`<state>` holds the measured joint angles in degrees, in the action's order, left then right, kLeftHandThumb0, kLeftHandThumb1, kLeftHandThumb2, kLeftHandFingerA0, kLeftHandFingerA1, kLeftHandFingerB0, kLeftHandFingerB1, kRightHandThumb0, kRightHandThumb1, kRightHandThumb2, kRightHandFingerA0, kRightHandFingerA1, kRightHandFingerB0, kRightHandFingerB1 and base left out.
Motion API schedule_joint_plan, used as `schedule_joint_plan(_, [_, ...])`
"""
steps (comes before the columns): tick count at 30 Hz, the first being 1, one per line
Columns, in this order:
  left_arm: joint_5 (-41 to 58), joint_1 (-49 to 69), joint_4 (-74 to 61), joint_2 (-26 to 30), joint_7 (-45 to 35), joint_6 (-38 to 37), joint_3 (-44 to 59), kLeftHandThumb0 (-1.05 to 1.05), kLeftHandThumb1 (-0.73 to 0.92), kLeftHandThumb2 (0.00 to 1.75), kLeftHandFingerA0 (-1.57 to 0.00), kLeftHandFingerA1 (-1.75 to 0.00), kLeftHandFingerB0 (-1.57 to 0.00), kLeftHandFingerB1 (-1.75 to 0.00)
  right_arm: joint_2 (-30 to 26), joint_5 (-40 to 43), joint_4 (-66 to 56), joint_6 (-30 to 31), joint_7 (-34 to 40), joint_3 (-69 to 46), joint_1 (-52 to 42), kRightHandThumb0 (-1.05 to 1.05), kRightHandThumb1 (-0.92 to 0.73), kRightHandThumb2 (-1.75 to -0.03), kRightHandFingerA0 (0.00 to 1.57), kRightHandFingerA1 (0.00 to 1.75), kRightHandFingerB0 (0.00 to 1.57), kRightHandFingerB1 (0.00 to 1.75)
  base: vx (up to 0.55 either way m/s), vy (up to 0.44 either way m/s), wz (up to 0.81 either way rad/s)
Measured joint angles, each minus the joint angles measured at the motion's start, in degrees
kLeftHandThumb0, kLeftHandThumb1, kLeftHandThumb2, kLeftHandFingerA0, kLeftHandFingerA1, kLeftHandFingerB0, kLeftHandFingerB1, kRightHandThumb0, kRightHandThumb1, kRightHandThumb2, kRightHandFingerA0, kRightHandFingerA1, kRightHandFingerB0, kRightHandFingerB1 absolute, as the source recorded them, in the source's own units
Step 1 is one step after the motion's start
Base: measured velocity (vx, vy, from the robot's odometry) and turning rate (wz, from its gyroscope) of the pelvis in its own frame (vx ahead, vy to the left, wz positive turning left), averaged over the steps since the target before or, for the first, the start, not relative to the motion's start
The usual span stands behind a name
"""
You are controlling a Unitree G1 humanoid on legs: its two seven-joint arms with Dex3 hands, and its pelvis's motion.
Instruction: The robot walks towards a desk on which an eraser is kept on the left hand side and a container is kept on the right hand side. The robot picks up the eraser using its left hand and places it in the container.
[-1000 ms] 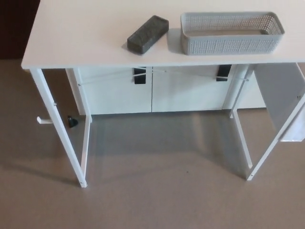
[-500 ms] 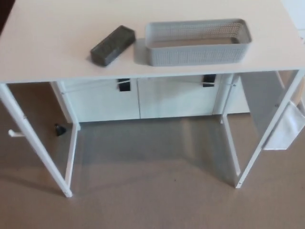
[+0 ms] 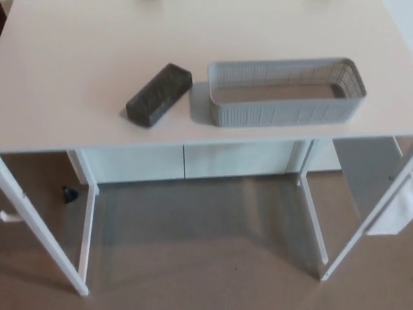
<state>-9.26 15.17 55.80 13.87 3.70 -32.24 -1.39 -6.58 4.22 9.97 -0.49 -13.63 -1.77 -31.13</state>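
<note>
A dark grey eraser (image 3: pixel 159 94) lies slantwise on the white desk (image 3: pixel 77 58), left of centre. Just to its right stands a long grey perforated container (image 3: pixel 284 93), with nothing visible inside it. A narrow gap separates the eraser from the container's left end. Neither of my hands shows in the head view.
The desk's front edge (image 3: pixel 193 141) runs across the middle of the picture, with white legs (image 3: pixel 45 239) below on a brown carpet. A white cabinet (image 3: pixel 187 161) stands behind the desk. A small black object (image 3: pixel 68 194) lies on the floor at the left.
The whole picture has shifted: the desk top fills more of the view and the eraser and container sit lower in the frame. The camera has come closer; the objects lie as before.
</note>
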Motion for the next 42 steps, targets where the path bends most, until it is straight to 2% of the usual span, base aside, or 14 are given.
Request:
schedule_joint_plan(16, [-1.3,0.6,-1.8,0.1,1.2,0.1,-0.4,-0.24,0.56,0.56,-0.45,-0.38,-0.34,-0.32,-0.2,0.0,1.9,-2.0,0.0,-0.1,-0.7,-0.15,-0.41,-0.52,0.6,0.52,0.56,0.46,0.25,-0.085,0.15])
schedule_joint_plan(29, [-1.7,0.9,-3.3,1.5,1.2,0.6,-0.5,-0.26,0.55,0.56,-0.45,-0.39,-0.34,-0.32,0.1,-0.2,3.0,-3.5,-0.1,0.6,-1.3,-0.15,-0.42,-0.52,0.59,0.51,0.57,0.46,0.12,0.182,-0.11])
schedule_joint_plan(42, [-2.1,0.0,-1.5,1.6,1.8,0.7,-1.2,-0.26,0.54,0.56,-0.46,-0.38,-0.35,-0.33,-0.4,-0.8,3.2,-4.1,-0.1,1.1,-0.6,-0.16,-0.43,-0.52,0.61,0.51,0.57,0.46,0.06,-0.086,0.08])
